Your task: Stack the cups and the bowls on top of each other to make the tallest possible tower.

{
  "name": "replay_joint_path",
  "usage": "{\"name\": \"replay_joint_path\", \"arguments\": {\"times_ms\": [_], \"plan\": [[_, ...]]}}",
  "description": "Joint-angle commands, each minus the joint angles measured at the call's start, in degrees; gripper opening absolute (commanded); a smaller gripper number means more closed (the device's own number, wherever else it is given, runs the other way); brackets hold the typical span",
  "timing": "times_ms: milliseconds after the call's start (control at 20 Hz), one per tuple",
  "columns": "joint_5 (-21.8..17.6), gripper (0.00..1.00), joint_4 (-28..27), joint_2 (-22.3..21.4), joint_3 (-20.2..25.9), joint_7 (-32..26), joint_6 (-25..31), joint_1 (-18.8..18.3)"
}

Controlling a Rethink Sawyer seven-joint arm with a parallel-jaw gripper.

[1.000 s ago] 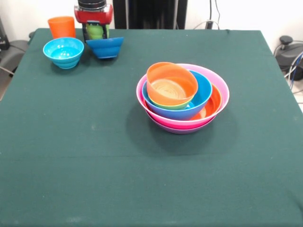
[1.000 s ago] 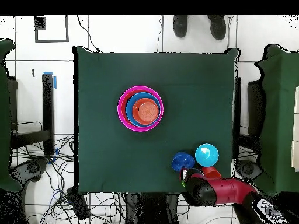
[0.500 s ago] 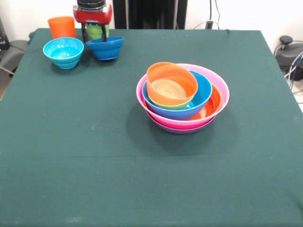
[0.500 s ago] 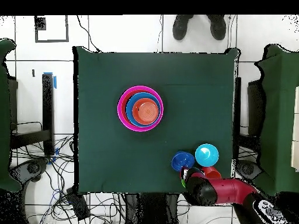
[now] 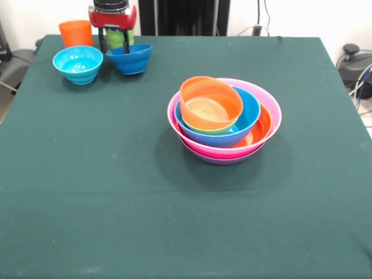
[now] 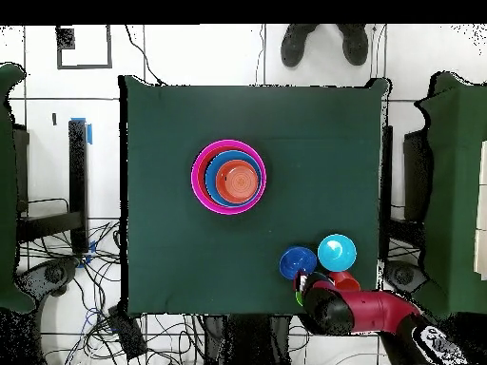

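Green cloth [image 5: 116,192] carries the tower [image 5: 224,119] centrally. At eleven o'clock, the gripper [image 5: 114,39] straddles the dark blue bowl's rim; whether it is pinching, I cannot tell. Lift straight up, clearing the lime green cup.

Dark green cloth [image 5: 174,221] spread over the whole table, faintly creased. White wall [image 5: 302,17] along the upper right of the front frame. Pale tiled floor [image 6: 190,52] around the table in the overhead frame, tangled cables [image 6: 105,314] at lower left, a pair of shoes [image 6: 323,40] at top centre.
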Motion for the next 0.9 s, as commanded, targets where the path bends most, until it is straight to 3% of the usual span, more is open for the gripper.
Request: {"name": "replay_joint_path", "arguments": {"times_ms": [50, 450, 500, 550, 900], "plan": [[3.7, 1.00, -6.6, 1.2, 1.3, 7.7, -2.2, 4.8], [5.0, 1.00, -6.5, 1.1, 1.6, 5.8, -0.4, 4.5], [3.4, 1.00, -5.4, 0.8, 1.4, 4.4, -1.1, 0.9], [3.2, 1.00, -5.3, 0.8, 1.5, 4.1, -1.1, 0.4], [4.4, 1.00, -6.3, 0.8, 2.1, 4.3, 0.4, 2.0]]}}
